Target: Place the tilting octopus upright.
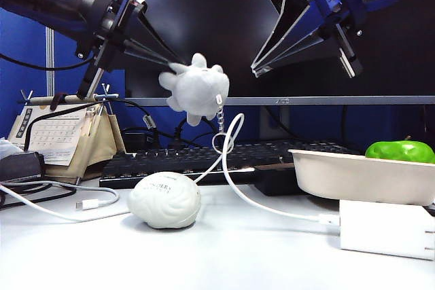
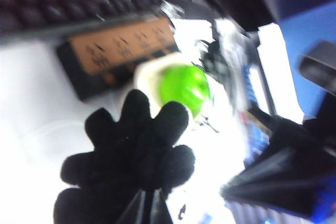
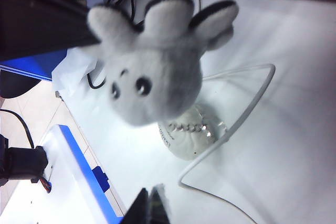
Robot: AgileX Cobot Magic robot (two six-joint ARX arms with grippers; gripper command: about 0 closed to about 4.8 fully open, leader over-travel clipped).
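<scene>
Gray plush octopus [image 1: 197,89], dark-eyed with stubby tentacles, hangs seemingly sideways, gripped in my left claw [image 1: 165,66]; my right claw [image 1: 255,70], clenched empty, hovers nearby.

We see two black arms with blue metal brackets at the wrists. The left gripper [image 1: 163,64] has thin, dark, tapering fingers, and black cable loops behind it. The right gripper [image 1: 255,71] has long black wedge-shaped fingers with pale edges, blue side plates and small dark screws along its mount.

Gray plush octopus [image 1: 197,88], tilted, held above table
</scene>
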